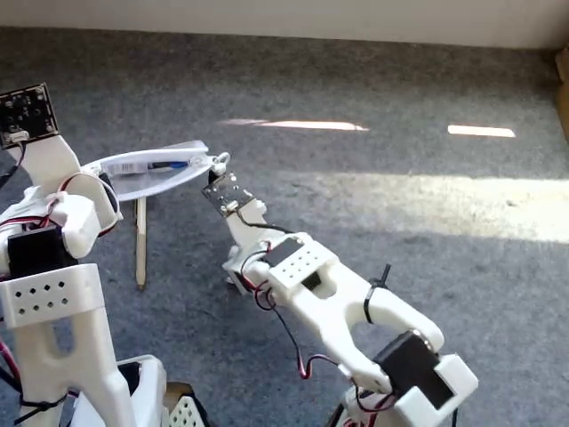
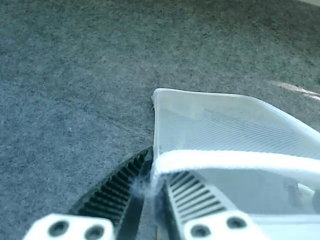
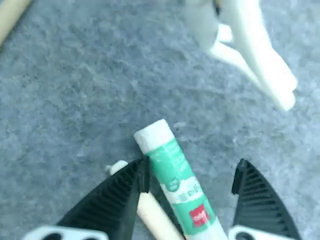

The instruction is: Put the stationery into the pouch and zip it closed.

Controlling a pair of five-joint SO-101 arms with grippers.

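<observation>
We are loading stationery. Our left fingers [image 2: 117,187] pinch the pouch [image 2: 225,130] by its edge. Our right fingers [image 3: 112,197] are spread astride the glue stick [image 3: 172,165] lying on the carpet [image 3: 75,100]. Next they likely need to close, lift it and carry it to the pouch.

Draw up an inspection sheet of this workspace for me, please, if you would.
Surface: grey carpet with sunlit patches.
Job's things: mesh pouch with a pen showing inside; glue stick and pencil lying on the carpet.
Clutter: nothing seen.
Grippers: left jaws shut on the pouch's edge; right jaws open around the glue stick.
Cables: red and black wires along the arms.
Surroundings: pale wall at the far edge.
</observation>
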